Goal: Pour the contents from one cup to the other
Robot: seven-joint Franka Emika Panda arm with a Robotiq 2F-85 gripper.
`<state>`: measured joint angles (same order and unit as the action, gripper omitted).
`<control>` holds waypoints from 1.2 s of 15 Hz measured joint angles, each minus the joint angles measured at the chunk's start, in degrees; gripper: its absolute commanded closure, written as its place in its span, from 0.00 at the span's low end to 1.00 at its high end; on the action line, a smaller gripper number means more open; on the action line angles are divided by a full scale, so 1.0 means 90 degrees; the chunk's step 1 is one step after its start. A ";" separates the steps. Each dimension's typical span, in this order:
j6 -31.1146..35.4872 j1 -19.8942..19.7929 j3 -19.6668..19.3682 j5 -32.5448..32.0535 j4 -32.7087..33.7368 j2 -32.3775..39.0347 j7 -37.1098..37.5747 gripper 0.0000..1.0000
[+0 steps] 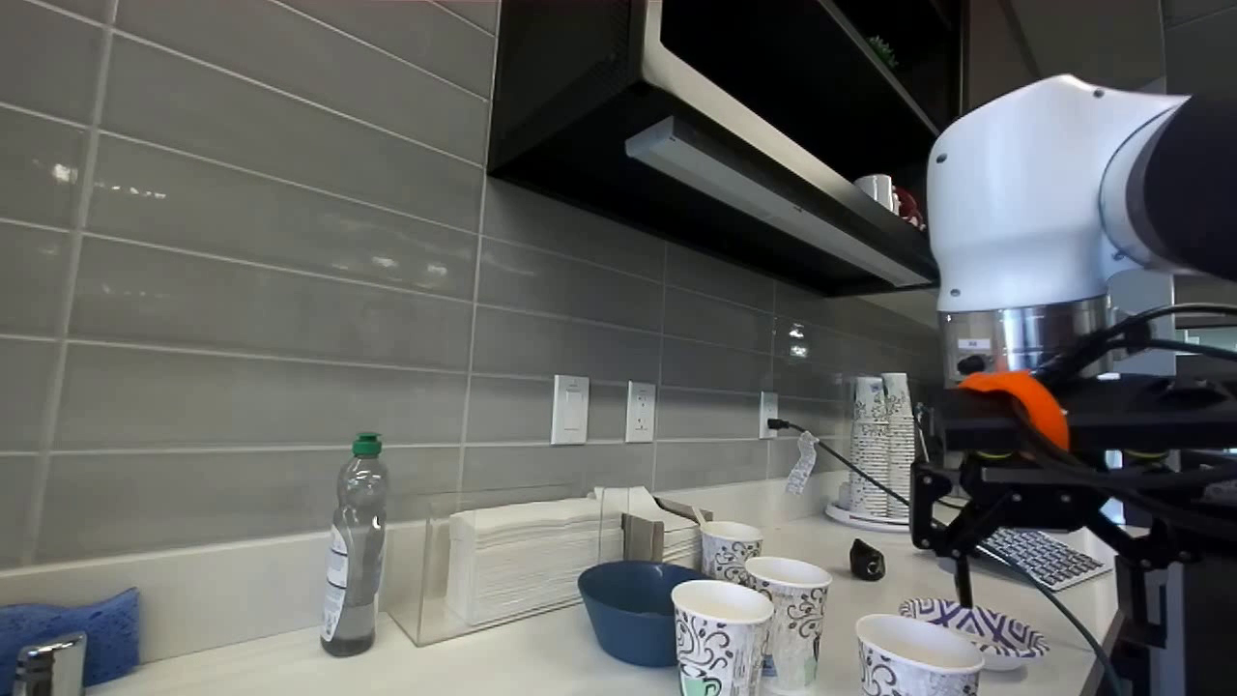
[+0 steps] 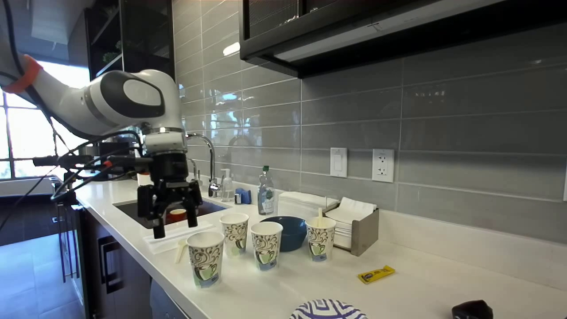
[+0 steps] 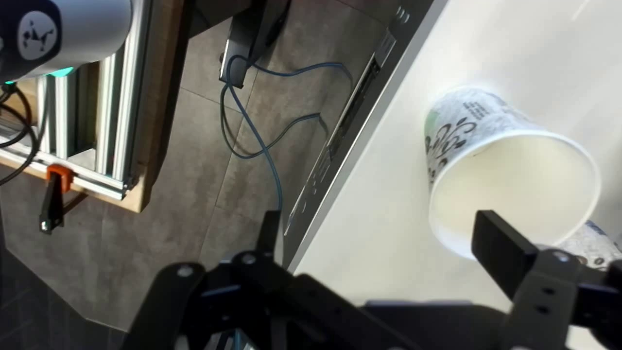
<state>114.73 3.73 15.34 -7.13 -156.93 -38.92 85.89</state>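
Several white paper cups with a dark swirl pattern stand upright on the counter. The front cup (image 2: 206, 261) stands nearest the counter's front edge and also shows in an exterior view (image 1: 918, 662). Two more cups (image 2: 234, 237) (image 2: 266, 248) stand close behind it; another cup (image 2: 320, 241) holds a stick. I cannot tell which is the task's one cup. My gripper (image 2: 175, 225) is open and empty, above counter height on the sink side of the front cup. In the wrist view its fingers (image 3: 384, 238) are wide apart, and one overlaps a cup's rim (image 3: 515, 194). Any contents are unclear.
A blue bowl (image 2: 290, 235) stands behind the cups, near napkin holders (image 2: 365, 235) and a soap bottle (image 2: 266, 195). A patterned plate (image 2: 328, 310) and a yellow packet (image 2: 375, 274) lie farther along. The sink (image 2: 133, 210) is behind the gripper. A cabinet (image 1: 570, 106) hangs above.
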 measured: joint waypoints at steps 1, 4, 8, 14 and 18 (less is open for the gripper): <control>-0.0231 0.0013 0.0086 -0.0060 0.0016 -0.0221 -0.0005 0.00; -0.0675 0.0065 0.0377 -0.0418 0.0147 -0.0749 -0.0184 0.00; -0.0538 0.0251 0.0512 -0.0821 0.0364 -0.1023 -0.0961 0.00; 0.0470 0.0347 0.0366 -0.0848 0.0466 -0.1006 -0.2740 0.00; 0.0909 0.0349 0.0263 -0.0828 0.0473 -0.0813 -0.3887 0.00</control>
<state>122.91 6.87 17.70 -14.58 -152.67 -46.23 50.91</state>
